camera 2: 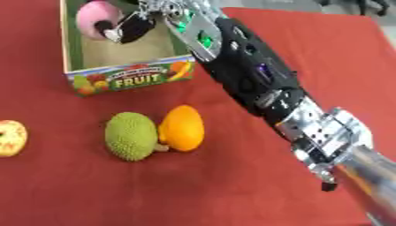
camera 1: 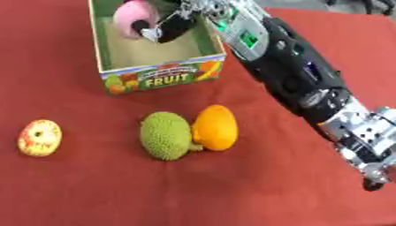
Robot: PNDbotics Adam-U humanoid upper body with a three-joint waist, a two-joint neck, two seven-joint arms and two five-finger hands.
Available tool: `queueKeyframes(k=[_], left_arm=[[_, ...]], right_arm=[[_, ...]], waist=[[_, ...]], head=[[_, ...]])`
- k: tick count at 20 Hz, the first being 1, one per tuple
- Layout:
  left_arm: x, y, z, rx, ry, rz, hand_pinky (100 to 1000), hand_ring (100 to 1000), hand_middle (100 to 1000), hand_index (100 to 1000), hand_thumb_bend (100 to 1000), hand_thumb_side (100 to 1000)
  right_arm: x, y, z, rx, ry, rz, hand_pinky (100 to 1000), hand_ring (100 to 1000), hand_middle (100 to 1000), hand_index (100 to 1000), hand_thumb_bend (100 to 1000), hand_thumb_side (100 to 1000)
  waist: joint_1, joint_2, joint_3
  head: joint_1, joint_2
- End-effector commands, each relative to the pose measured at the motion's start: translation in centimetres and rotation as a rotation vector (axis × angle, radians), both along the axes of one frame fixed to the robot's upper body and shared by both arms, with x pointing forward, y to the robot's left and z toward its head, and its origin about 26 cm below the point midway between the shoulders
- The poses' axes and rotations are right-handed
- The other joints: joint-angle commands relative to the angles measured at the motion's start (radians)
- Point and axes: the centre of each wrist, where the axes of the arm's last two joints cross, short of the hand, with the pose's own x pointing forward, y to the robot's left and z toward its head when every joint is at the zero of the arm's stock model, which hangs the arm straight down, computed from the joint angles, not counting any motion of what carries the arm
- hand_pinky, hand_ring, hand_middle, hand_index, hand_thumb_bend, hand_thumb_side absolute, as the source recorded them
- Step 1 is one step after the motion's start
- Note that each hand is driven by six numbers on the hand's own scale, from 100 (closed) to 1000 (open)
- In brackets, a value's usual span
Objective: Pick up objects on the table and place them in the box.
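Red-clothed counter (camera 1: 77, 194), with right hand (camera 1: 172, 24) over the box (camera 1: 158, 75) at twelve o'clock grasping a pink object (camera 1: 133, 15); green fruit (camera 1: 165, 135), orange fruit (camera 1: 214, 128) touching at center.

We see a red cloth (camera 1: 93, 194) covering the table. Beyond the cloth's far edge lies a strip of grey floor (camera 2: 286, 4). Above that edge's right end stand dark shapes (camera 2: 365, 5) we cannot make out.
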Motion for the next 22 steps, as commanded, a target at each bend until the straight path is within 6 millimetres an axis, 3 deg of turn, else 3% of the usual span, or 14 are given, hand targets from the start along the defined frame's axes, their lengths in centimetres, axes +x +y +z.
queueKeyframes(k=[1, 4, 8, 19, 22], left_arm=[[-0.2, 0.1, 0.8, 0.023, -0.020, -0.007, 779, 847, 790, 864, 169, 771], [-0.3, 0.0, 0.7, 0.024, -0.014, -0.008, 779, 847, 790, 864, 169, 773], [-0.3, 0.0, 0.6, 0.022, -0.008, -0.009, 779, 848, 790, 864, 168, 774], [-0.3, 0.0, 0.3, 0.023, 0.007, -0.008, 778, 849, 791, 865, 168, 777], [-0.3, 0.1, 0.2, 0.023, 0.009, -0.006, 778, 849, 791, 865, 168, 777]], right_arm=[[-0.2, -0.3, 1.7, -0.047, -0.047, -0.028, 884, 927, 767, 917, 100, 129], [-0.3, -0.4, 2.1, -0.097, -0.072, -0.069, 919, 950, 801, 945, 100, 274], [-0.4, -0.4, 2.3, -0.126, -0.100, -0.100, 925, 954, 807, 949, 100, 339], [-0.8, -0.9, 2.7, -0.088, -0.113, -0.100, 924, 952, 802, 942, 100, 272], [-1.7, -1.7, 3.3, -0.055, -0.131, -0.085, 918, 947, 793, 937, 100, 194]], waist=[[-0.007, -0.024, 0.001], [-0.006, -0.026, -0.001], [-0.006, -0.027, -0.002], [-0.004, -0.033, -0.007], [-0.004, -0.035, -0.009]], head=[[0.000, -0.007], [0.002, -0.007], [0.002, -0.005], [0.006, -0.003], [0.008, 0.000]])
